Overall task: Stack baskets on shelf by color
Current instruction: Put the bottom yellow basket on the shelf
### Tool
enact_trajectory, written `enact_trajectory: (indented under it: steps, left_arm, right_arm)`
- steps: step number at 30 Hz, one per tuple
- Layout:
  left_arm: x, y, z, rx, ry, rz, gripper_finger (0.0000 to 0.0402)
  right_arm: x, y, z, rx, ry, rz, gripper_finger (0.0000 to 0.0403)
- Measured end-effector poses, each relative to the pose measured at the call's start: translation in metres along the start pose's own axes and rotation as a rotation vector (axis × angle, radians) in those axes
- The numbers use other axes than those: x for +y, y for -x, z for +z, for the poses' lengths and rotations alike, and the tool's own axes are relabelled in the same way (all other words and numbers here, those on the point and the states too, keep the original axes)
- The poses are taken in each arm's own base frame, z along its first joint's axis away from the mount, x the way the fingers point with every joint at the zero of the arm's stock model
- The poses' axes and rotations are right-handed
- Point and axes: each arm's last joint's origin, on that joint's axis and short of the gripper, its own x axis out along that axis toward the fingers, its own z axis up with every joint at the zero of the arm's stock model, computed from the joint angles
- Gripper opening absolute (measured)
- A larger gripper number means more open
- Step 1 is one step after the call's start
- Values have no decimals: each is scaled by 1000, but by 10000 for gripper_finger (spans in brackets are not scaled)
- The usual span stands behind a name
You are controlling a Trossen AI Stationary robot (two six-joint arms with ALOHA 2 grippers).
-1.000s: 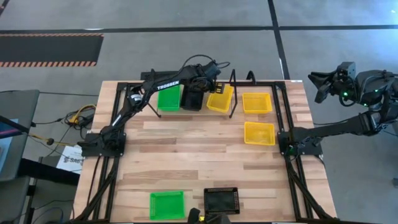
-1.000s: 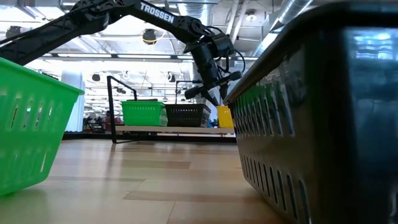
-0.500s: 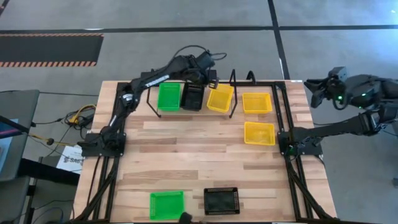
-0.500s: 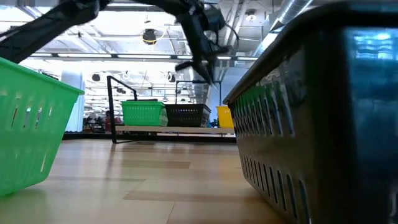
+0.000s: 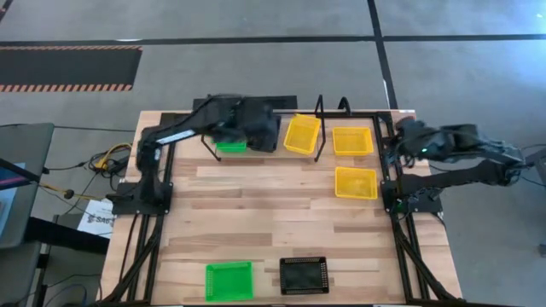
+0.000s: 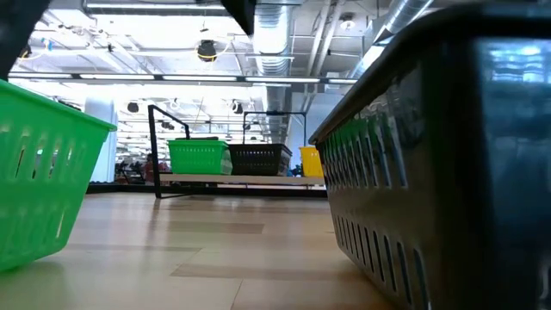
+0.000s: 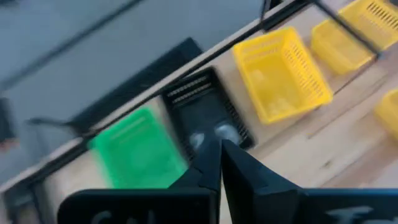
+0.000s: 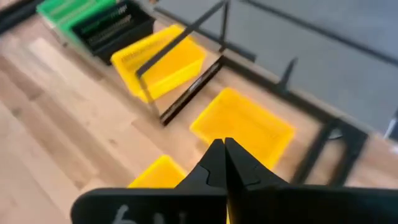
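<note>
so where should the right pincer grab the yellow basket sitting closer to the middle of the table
Probably from straight above, on the long rim wall of the yellow basket that faces the table's middle: it sits upright and open-topped, so the thin wall fits between the fingers.

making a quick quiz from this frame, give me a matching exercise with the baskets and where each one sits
Things:
1. black basket
2. yellow basket
3. yellow basket
4. left gripper

Places or states:
A. on the shelf
B. near edge of the table, beside a green basket
C. on the table, right of the shelf
D. fingers together, above the shelf

Pairs: 1-B, 2-A, 3-C, 4-D
</note>
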Motion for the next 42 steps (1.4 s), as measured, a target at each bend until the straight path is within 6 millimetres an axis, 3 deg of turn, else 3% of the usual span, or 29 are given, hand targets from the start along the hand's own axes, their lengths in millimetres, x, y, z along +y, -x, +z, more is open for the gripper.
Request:
enact_trajectory:
  steps: [7, 16, 23, 28, 36, 39, 42]
  left_arm:
    - [0, 67, -36, -167, -45, -41, 0]
    - [36, 111, -82, -309, -73, -48, 0]
    - [78, 110, -122, -344, 17, -57, 0]
    - [98, 99, -146, -324, 58, -75, 0]
    - [101, 92, -165, -296, 16, -90, 0]
    - [101, 93, -166, -296, -16, -92, 0]
    - [101, 93, -166, -296, -47, -89, 0]
  right_arm:
    - [35, -43, -9, -32, -100, 259, 2]
    - [84, -85, -1, -124, -188, 539, 1]
    - [131, -134, 6, -37, -174, 549, 1]
    - [151, -162, 37, 62, -82, 425, 1]
    - [174, -193, 115, 165, 151, 265, 0]
    - [177, -216, 127, 210, 185, 224, 0]
    - [175, -243, 122, 292, 216, 186, 0]
